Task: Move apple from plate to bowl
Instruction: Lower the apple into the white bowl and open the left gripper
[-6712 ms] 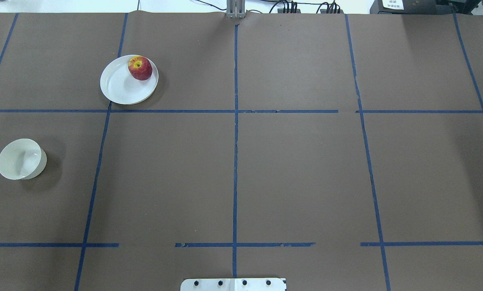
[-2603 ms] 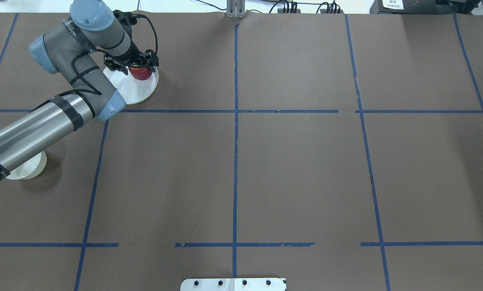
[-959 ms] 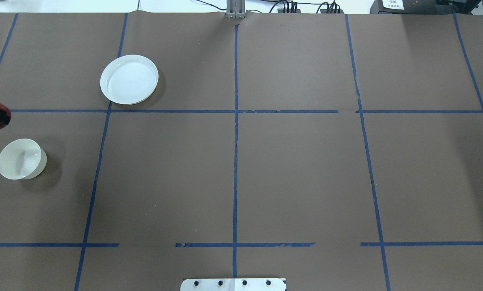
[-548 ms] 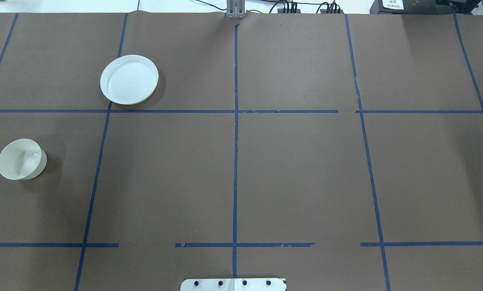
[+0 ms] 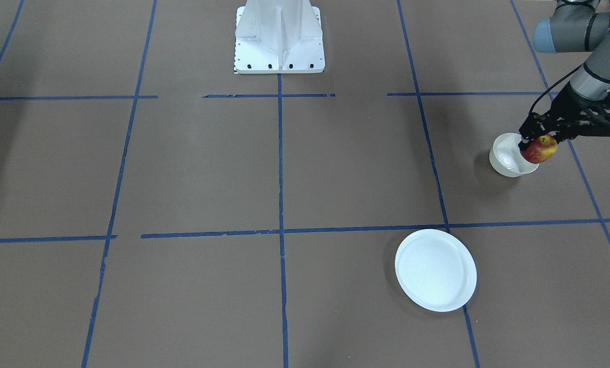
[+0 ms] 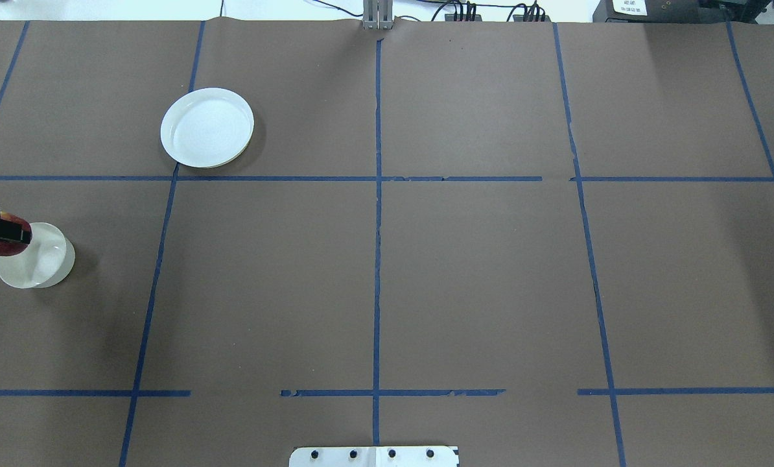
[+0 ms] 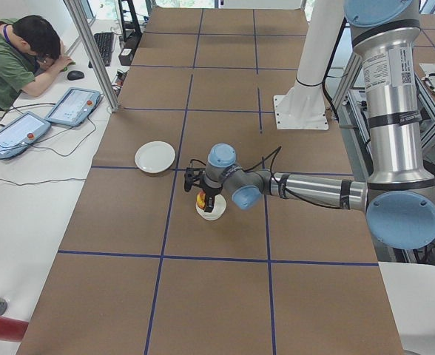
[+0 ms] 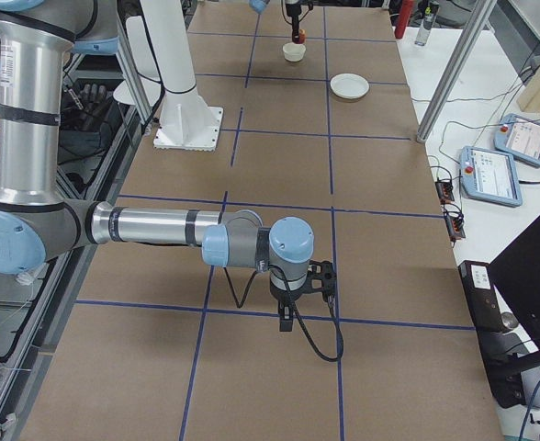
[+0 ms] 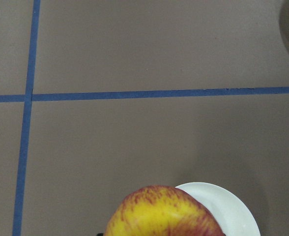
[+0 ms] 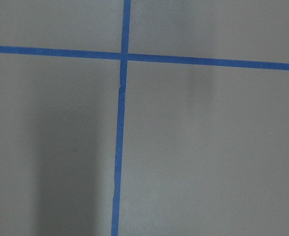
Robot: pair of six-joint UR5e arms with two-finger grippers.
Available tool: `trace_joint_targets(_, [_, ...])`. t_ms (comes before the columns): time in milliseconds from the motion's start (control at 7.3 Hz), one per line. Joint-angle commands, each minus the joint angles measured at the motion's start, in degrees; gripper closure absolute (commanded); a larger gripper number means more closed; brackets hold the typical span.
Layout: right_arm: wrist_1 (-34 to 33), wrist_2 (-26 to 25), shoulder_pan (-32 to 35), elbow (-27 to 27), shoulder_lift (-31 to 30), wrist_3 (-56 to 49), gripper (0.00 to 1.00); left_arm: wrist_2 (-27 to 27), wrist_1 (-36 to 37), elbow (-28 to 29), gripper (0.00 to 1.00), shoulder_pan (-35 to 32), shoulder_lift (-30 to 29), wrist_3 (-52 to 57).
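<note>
Left pincer [image 5: 539,143] is clamped on the apple [image 5: 540,152], and where half a second ago it was nearly off the side, it's now swung in so the apple hangs over the edge of the bowl [image 5: 504,159]. The plate [image 5: 435,270] hasn't budged on the bench [image 5: 208,168]. The right pincer [image 8: 299,318] is way down the other end, and it's wide open.

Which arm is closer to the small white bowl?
Left. The left tool holds the apple above the edge of the bowl; the right tool hangs far across the table.
</note>
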Motion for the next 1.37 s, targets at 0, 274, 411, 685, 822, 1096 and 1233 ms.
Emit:
trace_joint_targets(0, [0.0, 0.0, 0.0, 0.0, 0.0, 0.0, 0.00, 2.4, -0.1, 0.4, 0.70, 2.3, -0.1, -1.5])
trace_joint_targets(274, [0.0, 0.0, 0.0, 0.0, 0.0, 0.0, 0.00, 2.3, -0.1, 1.5, 0.70, 2.8, -0.1, -1.5])
trace_joint_targets(411, [0.0, 0.0, 0.0, 0.0, 0.0, 0.0, 0.00, 2.3, -0.1, 1.6, 0.64, 3.2, -0.1, -1.5])
trace_joint_targets(685, [0.0, 0.0, 0.0, 0.0, 0.0, 0.0, 0.00, 2.0, -0.1, 1.5, 0.27, 3.6, -0.2, -1.4])
trace_joint_targets(822, [0.0, 0.0, 0.0, 0.0, 0.0, 0.0, 0.00, 2.0, -0.1, 1.5, 0.27, 3.9, -0.3, -1.4])
trace_joint_targets(1096, [0.0, 0.0, 0.0, 0.0, 0.0, 0.0, 0.00, 2.0, -0.1, 1.6, 0.26, 4.0, -0.4, -1.2])
trace_joint_targets(1233, [0.0, 0.0, 0.0, 0.0, 0.0, 0.0, 0.00, 2.0, -0.1, 1.6, 0.20, 4.0, -0.4, -1.1])
